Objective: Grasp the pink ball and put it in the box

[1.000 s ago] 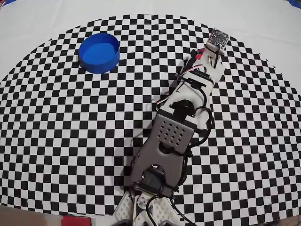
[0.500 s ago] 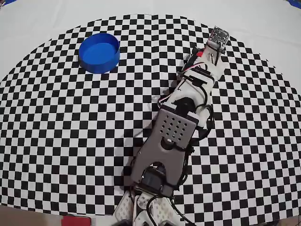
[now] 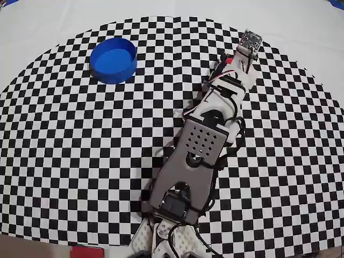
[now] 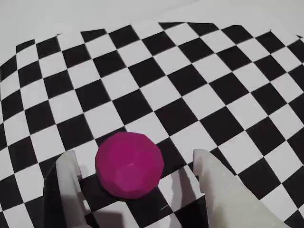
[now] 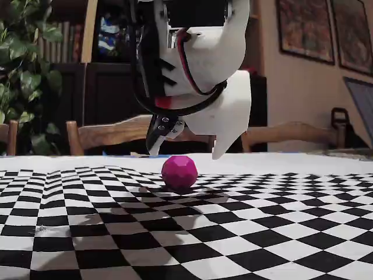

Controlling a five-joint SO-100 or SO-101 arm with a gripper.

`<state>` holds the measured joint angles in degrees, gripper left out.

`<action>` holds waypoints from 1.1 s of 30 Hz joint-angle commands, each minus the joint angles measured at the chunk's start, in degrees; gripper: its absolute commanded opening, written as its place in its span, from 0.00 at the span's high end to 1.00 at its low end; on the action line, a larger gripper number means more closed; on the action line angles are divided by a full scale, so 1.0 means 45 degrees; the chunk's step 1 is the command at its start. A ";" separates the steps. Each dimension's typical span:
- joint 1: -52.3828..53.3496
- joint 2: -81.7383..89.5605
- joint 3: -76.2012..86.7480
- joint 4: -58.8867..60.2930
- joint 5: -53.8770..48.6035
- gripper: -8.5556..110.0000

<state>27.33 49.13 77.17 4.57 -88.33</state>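
Gripper (image 4: 135, 164) apart, not yet on anything. In the wrist view its two white fingers (image 4: 71, 185) sit either side of the pink ball (image 4: 129, 164), gap visible on both sides, no contact. In the fixed view the fingertips hang just above the ball, slightly higher than its top, so the gripper looks poised over it rather than down around it.

Pink ball rests on the checkered bench (image 4: 199, 80), near the far right part of the pattern. In the overhead view the ball is hidden under the arm's wrist (image 3: 244, 56). Blue round box (image 3: 113, 59) stands upper left in the overhead view, well apart from the gripper, nothing visible inside.

Handling, my read: the ball is faceted, matte, looks like hard plastic or a print, so probably light and stiff, not fragile. Matte surface should give fair grip, but a round body will squirt out or roll if pinched off-centre. Take it across the widest part, fingers on opposite sides at mid-height, which likely needs the gripper to drop lower first. Risk: a fingertip nudging it on the way down sends it rolling over the flat bench.

Count: one pink ball, one blue box, one arm with one gripper, two fingers. Behind the bench in the fixed view: wooden chair backs (image 5: 111, 133), a leafy plant (image 5: 20, 64) at left, framed pictures (image 5: 303, 26) on the wall.
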 commanded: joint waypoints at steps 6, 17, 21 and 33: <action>0.0078 -0.0410 -0.1348 0.0117 0.0098 0.69; 0.0039 -0.1055 -0.2051 0.0156 0.0098 0.69; 0.0039 -0.1211 -0.2188 0.0156 0.0098 0.69; 0.0059 -0.1660 -0.2773 0.0254 0.0098 0.69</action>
<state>27.33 41.40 67.85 5.27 -88.33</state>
